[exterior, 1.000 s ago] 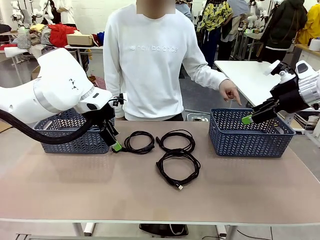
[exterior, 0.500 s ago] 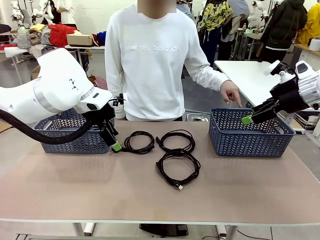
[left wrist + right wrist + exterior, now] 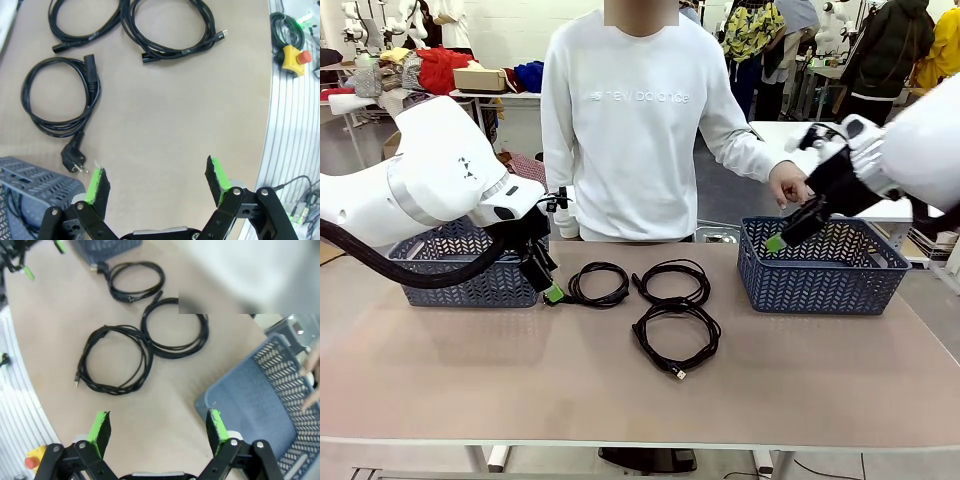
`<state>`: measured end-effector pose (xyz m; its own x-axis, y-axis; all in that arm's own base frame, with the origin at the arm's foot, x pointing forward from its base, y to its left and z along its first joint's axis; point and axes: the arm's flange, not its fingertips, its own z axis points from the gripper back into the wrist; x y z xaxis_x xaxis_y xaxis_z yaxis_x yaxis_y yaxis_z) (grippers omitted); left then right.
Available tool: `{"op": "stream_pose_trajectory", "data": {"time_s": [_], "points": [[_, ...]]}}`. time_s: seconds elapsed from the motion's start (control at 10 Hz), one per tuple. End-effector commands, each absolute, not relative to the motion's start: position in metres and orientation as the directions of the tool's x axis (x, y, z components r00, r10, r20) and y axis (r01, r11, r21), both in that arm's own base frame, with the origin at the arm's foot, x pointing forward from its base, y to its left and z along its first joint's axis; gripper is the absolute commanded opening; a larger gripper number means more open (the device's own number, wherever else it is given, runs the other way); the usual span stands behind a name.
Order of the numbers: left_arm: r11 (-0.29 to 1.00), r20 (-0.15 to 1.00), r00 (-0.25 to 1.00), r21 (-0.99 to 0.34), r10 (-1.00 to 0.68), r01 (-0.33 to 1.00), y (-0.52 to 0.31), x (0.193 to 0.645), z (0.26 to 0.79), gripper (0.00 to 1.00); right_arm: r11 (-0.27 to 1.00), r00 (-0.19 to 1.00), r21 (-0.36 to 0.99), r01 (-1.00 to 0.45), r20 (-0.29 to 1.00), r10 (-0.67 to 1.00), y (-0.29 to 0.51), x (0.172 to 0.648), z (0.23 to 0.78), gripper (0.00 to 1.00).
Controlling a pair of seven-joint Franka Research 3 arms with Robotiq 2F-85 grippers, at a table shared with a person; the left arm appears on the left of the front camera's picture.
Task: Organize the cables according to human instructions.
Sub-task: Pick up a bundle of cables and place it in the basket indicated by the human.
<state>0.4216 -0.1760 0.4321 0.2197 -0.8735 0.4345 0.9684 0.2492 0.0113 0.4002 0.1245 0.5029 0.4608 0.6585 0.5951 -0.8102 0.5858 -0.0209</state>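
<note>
Three black cables lie coiled mid-table: one (image 3: 598, 285) by the left basket, one (image 3: 672, 282) beside it, one (image 3: 677, 337) nearer me. My left gripper (image 3: 546, 283) hangs open just left of the first coil; its wrist view shows that coil (image 3: 60, 95) with its plug ahead of the open gripper (image 3: 157, 180). My right gripper (image 3: 782, 238) is open over the left end of the right blue basket (image 3: 820, 285). From its wrist the coils (image 3: 116, 360) (image 3: 175, 330) (image 3: 136, 281) lie beyond the open gripper (image 3: 157, 427).
A person stands at the far side, one hand (image 3: 788, 185) pointing down at the right basket's far rim. The left blue basket (image 3: 460, 270) sits behind my left arm. A red-and-yellow stop button (image 3: 292, 52) lies near the table's front edge.
My right arm swung left, carrying its open gripper from the right basket's middle to its left end. The person shifted slightly right. The left arm and cables stayed put.
</note>
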Motion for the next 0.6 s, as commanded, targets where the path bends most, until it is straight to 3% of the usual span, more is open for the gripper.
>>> {"op": "stream_pose_trajectory", "data": {"time_s": [0.0, 0.5], "points": [[0.252, 0.434, 0.221, 0.014, -0.873, 0.968, -0.176, 0.422, 0.433, 1.00, 0.578, 0.491, 0.015, -0.816, 0.545, 0.679, 0.151, 0.423, 0.501, 1.00], [0.252, 0.434, 0.221, 0.014, -0.873, 0.968, -0.176, 0.422, 0.433, 1.00, 0.539, 0.499, 0.060, -0.840, 0.473, 0.726, 0.237, 0.435, 0.457, 1.00]]}}
